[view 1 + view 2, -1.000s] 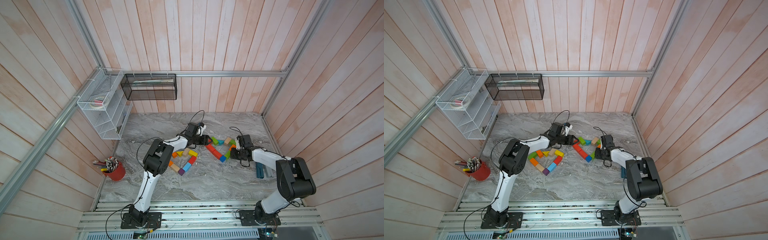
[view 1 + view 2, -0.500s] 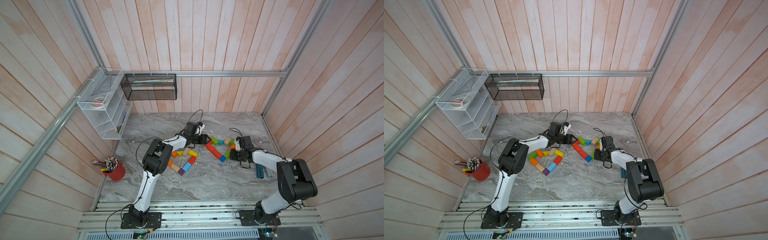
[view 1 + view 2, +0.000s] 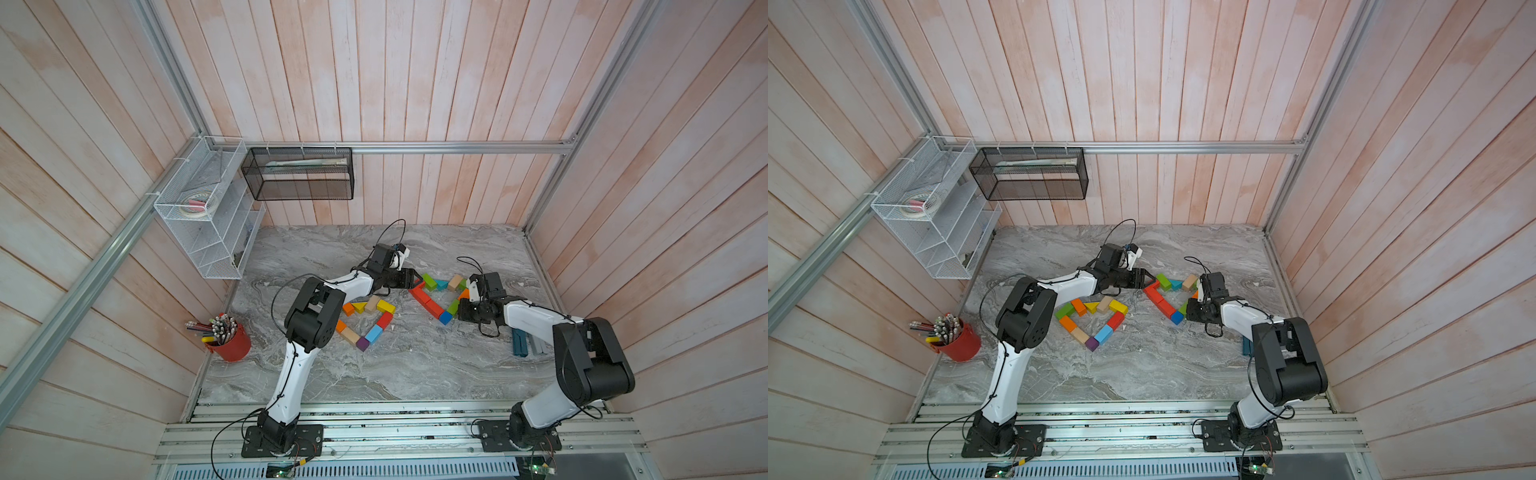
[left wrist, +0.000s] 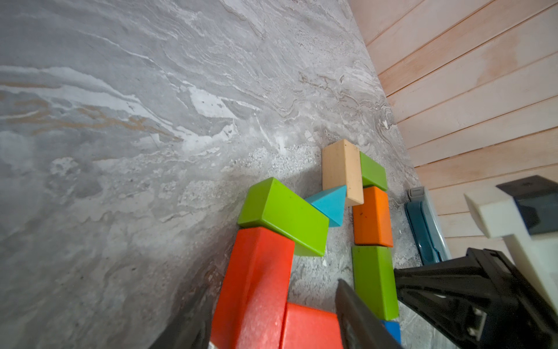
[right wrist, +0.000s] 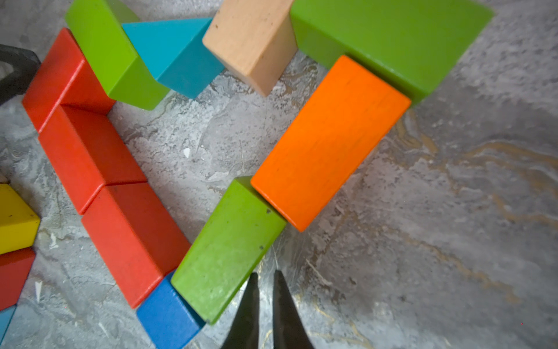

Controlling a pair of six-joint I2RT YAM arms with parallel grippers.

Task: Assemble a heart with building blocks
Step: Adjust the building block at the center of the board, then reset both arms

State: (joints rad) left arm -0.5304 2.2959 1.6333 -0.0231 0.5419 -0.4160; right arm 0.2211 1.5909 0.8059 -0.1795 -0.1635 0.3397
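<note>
Two block outlines on the marble table [image 3: 374, 374]; work at the right-hand one.
Building blocks [image 3: 456, 282] of that outline close into a heart: blue cube [image 5: 167, 314] at 6 o'clock in the top views, red bricks [image 3: 432, 307] up the 9 o'clock side. Second outline [image 3: 384, 320] lies at its 9 o'clock, seen whole only from above. Right wrist view alone resolves the right gripper [image 5: 264, 276]: fingertips nearly together, empty, just beside the green brick [image 5: 226, 250], at the heart's 4 o'clock. Left gripper [image 3: 417, 278] at 10 o'clock, jaws half apart astride the top red brick [image 4: 256, 287]; pinch or mere straddle not resolvable.
</note>
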